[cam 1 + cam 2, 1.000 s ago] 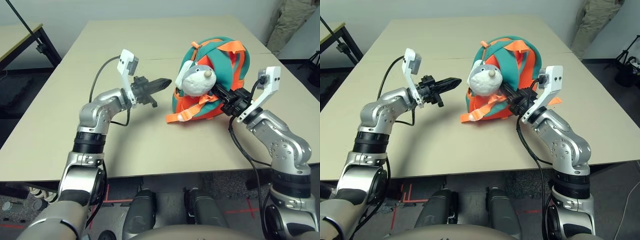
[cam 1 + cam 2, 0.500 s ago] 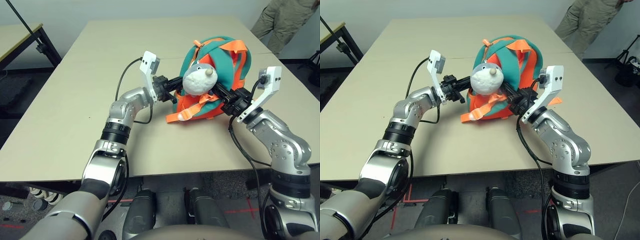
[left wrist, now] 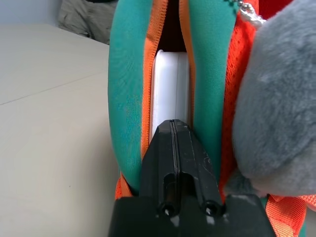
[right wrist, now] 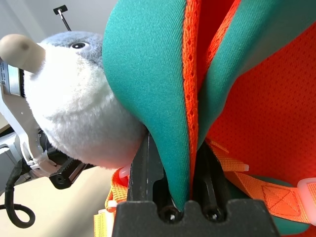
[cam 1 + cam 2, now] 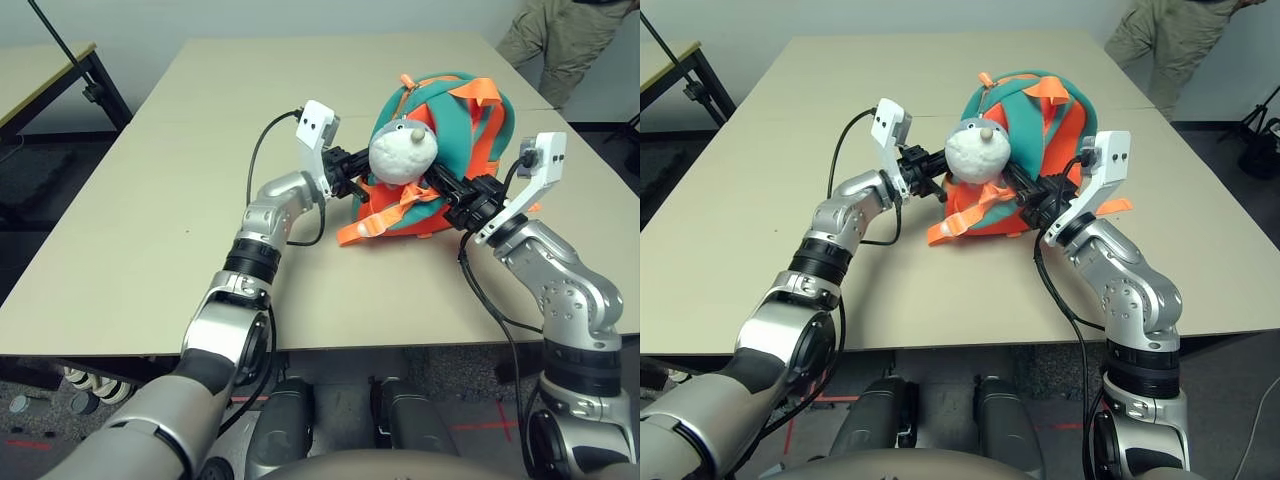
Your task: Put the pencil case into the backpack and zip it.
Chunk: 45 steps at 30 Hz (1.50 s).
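Note:
The teal and orange backpack [image 5: 452,115] stands on the table with its grey-white plush charm [image 5: 404,150] facing me. The left wrist view shows the white pencil case [image 3: 170,84] inside the bag, in the gap between the two orange zip edges. My left gripper [image 3: 173,126] is shut, with its tip at that gap on the bag's left side. My right gripper [image 4: 180,185] is shut on a teal shoulder strap of the backpack [image 4: 148,74] with orange mesh trim, just under the plush charm [image 4: 74,113].
A person [image 5: 565,35] stands past the table's far right corner. A second table [image 5: 40,65] with a black frame sits at the far left. A seam crosses the tabletop [image 5: 150,200] behind the bag.
My left arm has swung right from open table to the bag's left side, its tip now at the zip gap. The right gripper has kept its hold. The camera shifted a little.

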Each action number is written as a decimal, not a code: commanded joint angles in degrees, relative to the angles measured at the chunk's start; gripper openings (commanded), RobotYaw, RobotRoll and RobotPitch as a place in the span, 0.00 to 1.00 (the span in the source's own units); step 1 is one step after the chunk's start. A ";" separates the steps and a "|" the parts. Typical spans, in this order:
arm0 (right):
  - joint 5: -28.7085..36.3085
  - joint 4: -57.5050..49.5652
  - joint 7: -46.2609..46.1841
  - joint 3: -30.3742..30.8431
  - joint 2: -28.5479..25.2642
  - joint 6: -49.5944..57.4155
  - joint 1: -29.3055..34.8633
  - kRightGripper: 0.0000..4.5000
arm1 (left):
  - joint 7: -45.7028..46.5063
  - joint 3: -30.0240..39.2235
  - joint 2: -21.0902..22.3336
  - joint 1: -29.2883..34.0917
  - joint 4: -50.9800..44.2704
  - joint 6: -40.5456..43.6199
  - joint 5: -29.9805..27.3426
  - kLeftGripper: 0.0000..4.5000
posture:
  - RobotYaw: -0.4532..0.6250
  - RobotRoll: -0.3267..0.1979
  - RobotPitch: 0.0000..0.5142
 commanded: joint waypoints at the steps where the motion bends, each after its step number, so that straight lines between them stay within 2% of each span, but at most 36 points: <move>1: 0.27 -1.32 0.23 0.75 0.49 -0.45 0.12 0.03 | -2.50 -5.63 0.15 2.55 -2.00 2.24 3.66 0.00 | 0.47 0.62 0.15; 4: 0.25 -1.41 0.22 0.78 0.55 -0.37 0.22 0.03 | -4.32 -8.50 2.95 4.58 -4.37 1.90 6.51 0.00 | 0.47 0.62 0.15; 5: 0.29 -1.50 0.23 0.79 0.55 -0.35 0.32 0.03 | -4.62 -8.36 3.40 5.03 -5.28 2.43 6.18 0.00 | 0.47 0.62 0.16; 7: 0.32 -1.55 0.25 0.85 0.50 -0.28 0.38 0.03 | -5.70 -5.27 5.21 5.30 -9.02 7.41 2.06 0.00 | 0.47 0.62 0.16; 10: 0.32 -1.25 0.42 0.92 0.36 -0.20 0.28 0.03 | -8.54 -2.40 10.29 5.22 -14.70 12.25 -1.40 0.19 | 0.48 0.62 0.17; 14: 0.09 -0.53 1.14 1.42 0.07 -0.07 0.09 0.03 | -11.49 -1.01 17.71 4.80 -20.82 16.21 -3.03 0.54 | 0.49 0.62 0.17; 19: -0.95 0.65 2.56 2.38 -0.84 -0.47 0.30 0.03 | -12.62 2.83 23.16 2.79 -27.21 22.05 -7.84 0.98 | 0.51 0.62 0.16; 23: -2.22 1.52 3.75 3.13 -1.59 -1.19 0.89 0.03 | -12.87 4.91 24.72 0.83 -31.68 25.47 -12.16 1.00 | 0.51 0.62 0.15; 27: -3.94 2.85 5.09 3.81 -1.79 -2.54 2.26 0.03 | -15.06 2.26 24.82 1.59 -37.73 28.85 -15.48 1.00 | 0.50 0.62 0.14; 31: -4.74 3.07 5.56 3.99 -1.54 -3.20 3.14 0.03 | -15.02 0.72 24.00 1.68 -39.57 30.28 -16.88 1.00 | 0.50 0.62 0.14; 39: -5.43 2.67 5.18 4.01 -0.55 -3.97 3.88 0.03 | -15.29 -4.68 22.22 1.26 -35.73 26.24 -13.14 1.00 | 0.48 0.62 0.13; 45: -5.59 1.99 4.91 4.01 -0.20 -4.07 4.19 0.03 | -14.34 -7.34 18.53 1.11 -30.96 21.83 -9.99 1.00 | 0.47 0.62 0.13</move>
